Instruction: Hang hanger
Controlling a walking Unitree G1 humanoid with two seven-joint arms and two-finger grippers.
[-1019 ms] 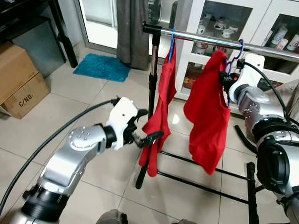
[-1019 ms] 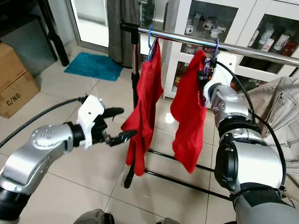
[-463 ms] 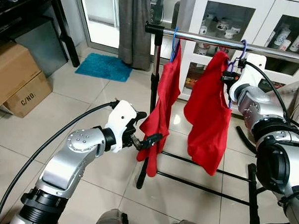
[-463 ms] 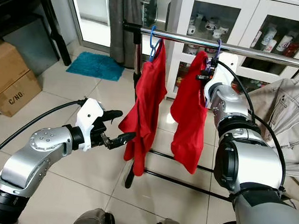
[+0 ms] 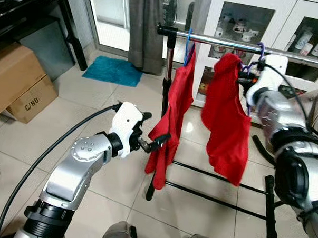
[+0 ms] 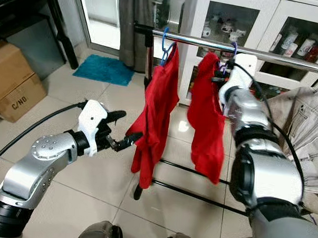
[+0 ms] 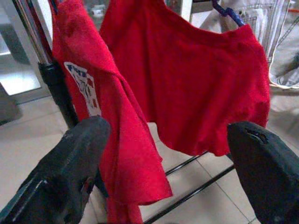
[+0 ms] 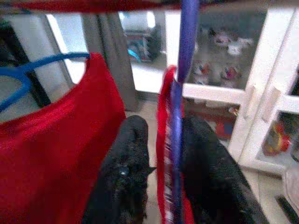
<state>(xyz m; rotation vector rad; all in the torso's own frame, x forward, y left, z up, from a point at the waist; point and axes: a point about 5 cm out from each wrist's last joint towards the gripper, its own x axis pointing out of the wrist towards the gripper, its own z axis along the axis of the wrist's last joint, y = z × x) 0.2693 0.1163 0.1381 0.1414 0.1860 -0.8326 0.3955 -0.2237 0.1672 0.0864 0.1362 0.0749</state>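
A steel rail (image 5: 220,41) on a black rack carries a blue hanger (image 5: 188,44) with a red shirt (image 5: 172,111). To its right, a purple hanger (image 5: 258,54) holds a second red shirt (image 5: 227,122), and its hook loops at the rail. My right gripper (image 5: 246,76) sits just under the rail, slightly open around the purple hanger's neck (image 8: 177,116), with a black finger (image 8: 124,172) on either side. Lower down, my left gripper (image 5: 152,135) is open beside the first shirt's hem (image 7: 117,140), its fingers (image 7: 70,163) wide apart.
The rack's black pole (image 5: 162,98) and floor bars (image 5: 219,193) stand ahead. A white glass-door cabinet (image 5: 289,30) and a grey curtain (image 5: 147,29) lie behind. At the left are cardboard boxes (image 5: 18,86), a blue mat (image 5: 111,70) and a dark table (image 5: 37,13). A beige garment (image 6: 306,125) hangs at the right.
The view has shifted slightly. The shirt on the purple hanger has swung a little to the right with my right gripper. My left gripper stays open by the first shirt.
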